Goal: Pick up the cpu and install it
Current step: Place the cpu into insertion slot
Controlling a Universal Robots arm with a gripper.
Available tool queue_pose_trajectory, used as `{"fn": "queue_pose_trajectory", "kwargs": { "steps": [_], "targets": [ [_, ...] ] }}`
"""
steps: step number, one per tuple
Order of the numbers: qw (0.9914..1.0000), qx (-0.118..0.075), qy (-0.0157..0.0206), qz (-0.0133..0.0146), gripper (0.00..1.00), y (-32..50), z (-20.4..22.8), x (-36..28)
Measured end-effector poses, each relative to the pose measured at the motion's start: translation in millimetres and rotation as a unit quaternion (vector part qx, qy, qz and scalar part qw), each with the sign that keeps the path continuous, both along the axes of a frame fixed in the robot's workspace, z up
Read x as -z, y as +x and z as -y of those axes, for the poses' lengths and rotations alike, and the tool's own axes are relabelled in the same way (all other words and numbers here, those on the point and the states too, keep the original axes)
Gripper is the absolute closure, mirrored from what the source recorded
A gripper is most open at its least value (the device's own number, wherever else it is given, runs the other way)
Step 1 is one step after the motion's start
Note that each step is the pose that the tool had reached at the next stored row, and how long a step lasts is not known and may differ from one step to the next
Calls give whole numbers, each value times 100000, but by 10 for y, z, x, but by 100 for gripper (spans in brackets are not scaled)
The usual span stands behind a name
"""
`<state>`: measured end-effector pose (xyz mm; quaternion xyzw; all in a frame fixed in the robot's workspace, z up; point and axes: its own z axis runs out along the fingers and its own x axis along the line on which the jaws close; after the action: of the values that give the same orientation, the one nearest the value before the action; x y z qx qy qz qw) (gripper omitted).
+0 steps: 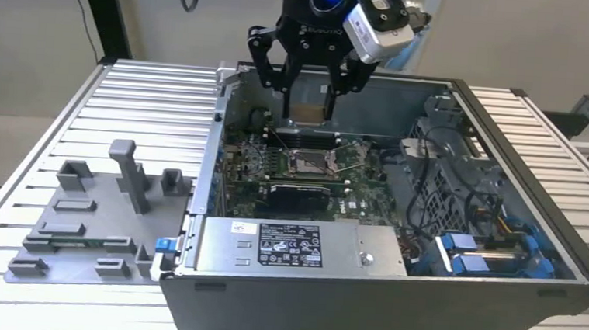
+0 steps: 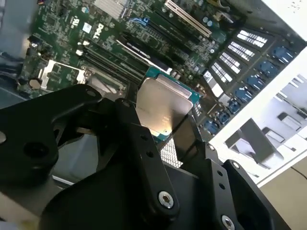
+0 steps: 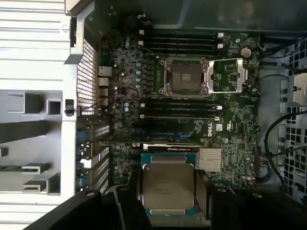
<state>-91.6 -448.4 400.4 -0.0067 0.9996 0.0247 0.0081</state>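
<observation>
the gripper (image 2: 162, 122) takes up the foreground, and its black linked arms reach to the middle of the frame. there its fingers (image 2: 188, 136) are clamped on opposite edges of the cpu (image 2: 163, 105). the cpu has a silvery metal top with a teal-green border and sits tilted, held clear of the green circuit board (image 2: 72, 28) behind it. on the board, long dark memory slots (image 2: 112, 57) lie just past the cpu. beyond them is the socket (image 2: 53, 72), with its metal frame swung open. a pale case wall (image 2: 283, 105) stands along the board's edge.
</observation>
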Motion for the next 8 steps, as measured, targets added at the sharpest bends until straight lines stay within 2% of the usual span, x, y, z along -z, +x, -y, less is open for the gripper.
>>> {"fn": "queue_pose_trajectory", "kwargs": {
  "steps": [3,8],
  "targets": [
    [100000,3,8,3,100,87,-5,3],
    [100000,-4,1,-2,100,92,-4,2]
  ]
}}
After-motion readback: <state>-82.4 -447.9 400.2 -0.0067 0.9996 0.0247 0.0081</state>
